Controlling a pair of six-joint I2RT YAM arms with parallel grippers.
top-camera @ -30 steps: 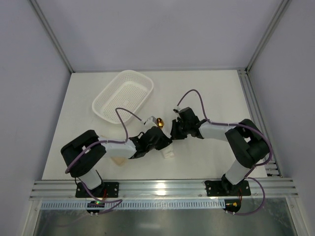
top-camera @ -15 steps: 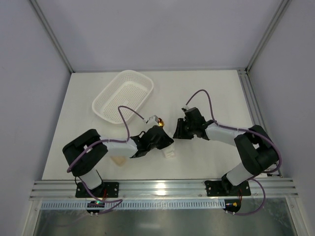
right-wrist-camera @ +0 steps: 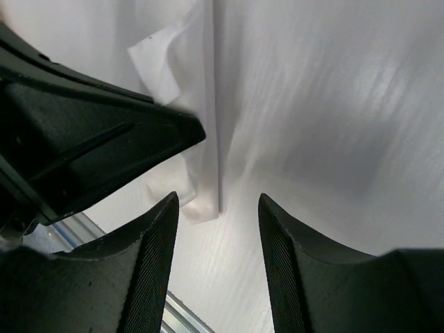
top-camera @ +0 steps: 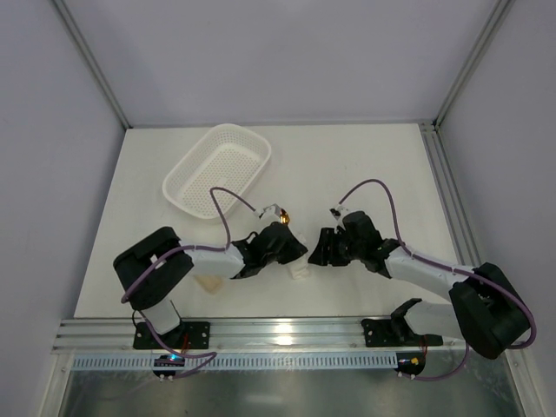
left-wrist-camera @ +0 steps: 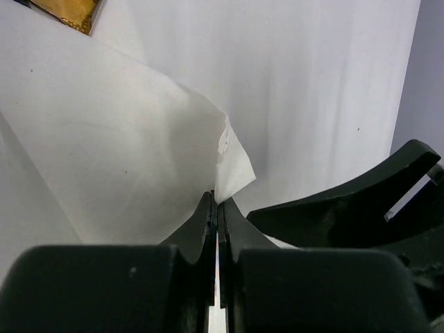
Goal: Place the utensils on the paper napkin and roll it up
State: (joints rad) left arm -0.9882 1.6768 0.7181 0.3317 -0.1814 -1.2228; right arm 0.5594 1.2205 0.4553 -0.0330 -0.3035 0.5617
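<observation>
The paper napkin (left-wrist-camera: 132, 132) lies partly rolled on the table, and a white fold of it (top-camera: 300, 273) pokes out under the left arm. My left gripper (left-wrist-camera: 216, 199) is shut on a corner of the napkin, also seen from above (top-camera: 294, 254). The gold spoon bowl (top-camera: 284, 215) sticks out beyond the left wrist, and its gold glint (left-wrist-camera: 66, 14) shows at the napkin's far edge. The other utensils are hidden. My right gripper (right-wrist-camera: 218, 199) stands open just off the napkin's rolled edge (right-wrist-camera: 205, 152), holding nothing; from above it (top-camera: 323, 248) faces the left gripper.
A white perforated basket (top-camera: 219, 169) sits at the back left. A flat beige slab (top-camera: 207, 282) lies near the left arm's elbow. The metal rail (top-camera: 278, 334) runs along the table's near edge.
The right gripper has opened, let go of the napkin and drawn back to the right and nearer the front edge. The left gripper stays shut on the napkin, shifted slightly.
</observation>
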